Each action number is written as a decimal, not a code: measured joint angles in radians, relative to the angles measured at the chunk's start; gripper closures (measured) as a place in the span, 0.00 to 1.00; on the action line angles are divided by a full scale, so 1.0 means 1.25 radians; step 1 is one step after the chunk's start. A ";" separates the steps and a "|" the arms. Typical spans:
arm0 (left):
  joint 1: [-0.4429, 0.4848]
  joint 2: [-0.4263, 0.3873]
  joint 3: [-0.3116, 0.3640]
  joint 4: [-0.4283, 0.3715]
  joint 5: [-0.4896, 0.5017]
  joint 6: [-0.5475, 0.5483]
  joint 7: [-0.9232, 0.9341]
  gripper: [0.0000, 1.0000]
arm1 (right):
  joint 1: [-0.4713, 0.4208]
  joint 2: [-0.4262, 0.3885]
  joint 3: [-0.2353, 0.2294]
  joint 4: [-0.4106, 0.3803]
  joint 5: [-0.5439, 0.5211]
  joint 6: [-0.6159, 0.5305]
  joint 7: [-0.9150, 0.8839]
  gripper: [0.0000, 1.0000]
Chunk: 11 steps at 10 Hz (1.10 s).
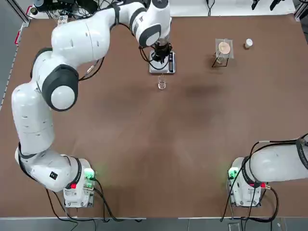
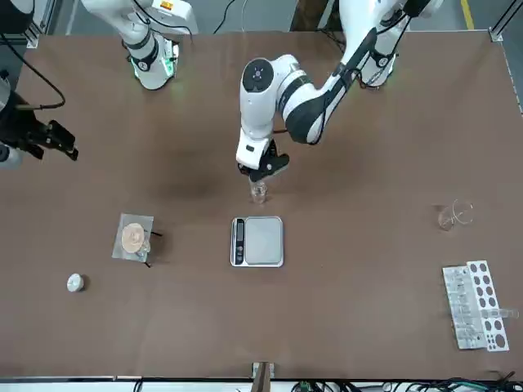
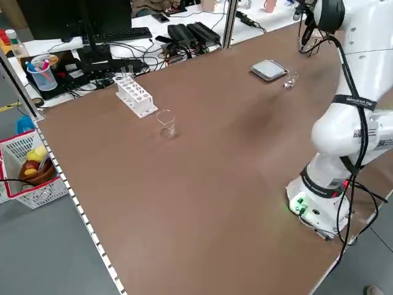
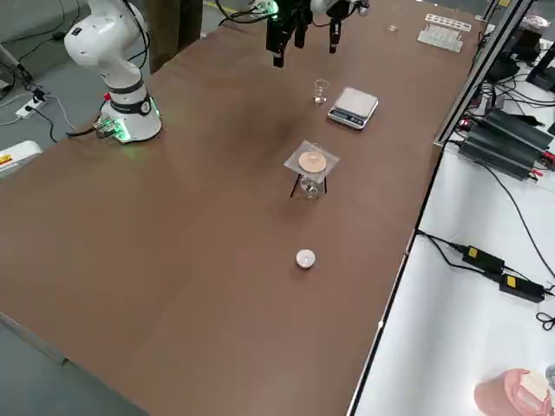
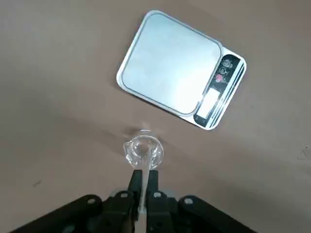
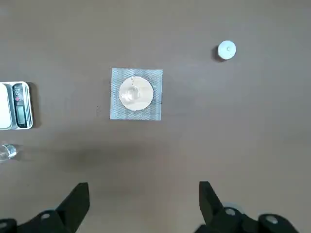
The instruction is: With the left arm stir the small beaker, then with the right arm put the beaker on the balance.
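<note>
The left gripper (image 5: 141, 201) is seen clamped on a thin glass rod (image 5: 144, 180) whose tip is held at the mouth of the small beaker (image 5: 142, 151), which stands on the table just beside the balance (image 5: 171, 82). Both wrist views show the balance's display and buttons, though no writing can be read. The right gripper (image 6: 143, 206) is held wide and empty well away from the balance.

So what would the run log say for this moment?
stage: stirring | left gripper: shut on glass rod over small beaker | balance: bare | right gripper: open, idle
</note>
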 joint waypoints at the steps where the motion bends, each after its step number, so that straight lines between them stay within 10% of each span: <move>1: 0.018 -0.025 0.000 0.003 -0.025 -0.023 0.031 0.93 | 0.000 0.000 0.000 0.000 0.001 -0.002 0.000 0.00; 5: 0.239 -0.132 -0.056 -0.057 -0.093 -0.103 0.263 0.93 | 0.000 0.000 0.000 0.000 0.010 -0.004 0.000 0.00; 11: 1.010 -0.224 -0.378 -0.224 -0.115 -0.146 0.765 0.93 | -0.003 -0.001 -0.002 0.001 0.012 -0.007 0.000 0.00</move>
